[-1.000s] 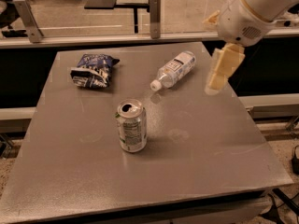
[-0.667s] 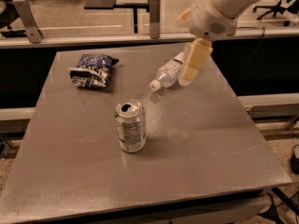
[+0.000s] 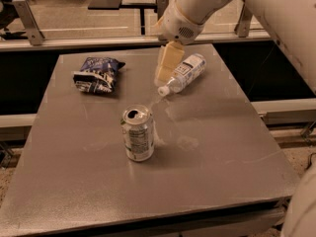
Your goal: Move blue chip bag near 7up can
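The blue chip bag point(image 3: 96, 74) lies crumpled at the table's far left, dark blue with white patches. The 7up can point(image 3: 138, 133) stands upright near the table's middle, its pull-tab top showing. My gripper point(image 3: 165, 73) hangs from the white arm above the table's far middle, right of the bag and left of a lying bottle. It is apart from the bag by about a bag's width. It holds nothing that I can see.
A clear plastic bottle with a white cap point(image 3: 182, 73) lies on its side just right of the gripper. The grey table point(image 3: 212, 172) has a rail and a dark gap behind it. Office chairs stand far back.
The arm has swung left across the far side of the table, from beyond the bottle's right to its left side, closer to the chip bag. Bag, can and bottle have not moved.
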`<move>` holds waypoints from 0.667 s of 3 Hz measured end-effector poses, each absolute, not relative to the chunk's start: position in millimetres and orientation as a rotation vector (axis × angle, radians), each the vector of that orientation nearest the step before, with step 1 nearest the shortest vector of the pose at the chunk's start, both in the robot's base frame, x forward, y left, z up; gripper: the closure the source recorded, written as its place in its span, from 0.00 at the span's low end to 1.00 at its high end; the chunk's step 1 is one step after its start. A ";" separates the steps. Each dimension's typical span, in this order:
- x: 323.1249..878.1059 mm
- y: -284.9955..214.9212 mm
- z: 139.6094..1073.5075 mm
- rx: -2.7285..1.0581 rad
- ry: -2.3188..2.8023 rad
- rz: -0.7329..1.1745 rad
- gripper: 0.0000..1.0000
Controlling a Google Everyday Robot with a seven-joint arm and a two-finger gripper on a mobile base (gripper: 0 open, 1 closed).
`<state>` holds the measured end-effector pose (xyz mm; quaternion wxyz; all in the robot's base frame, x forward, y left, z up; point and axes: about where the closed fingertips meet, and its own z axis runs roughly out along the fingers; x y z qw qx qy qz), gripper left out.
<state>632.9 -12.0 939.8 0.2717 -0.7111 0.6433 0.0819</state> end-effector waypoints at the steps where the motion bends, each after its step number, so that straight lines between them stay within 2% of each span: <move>1: 649.6 21.9 922.5 -1.894 1.777 0.276 0.00; 2: 658.7 51.1 910.7 -1.859 1.830 0.344 0.00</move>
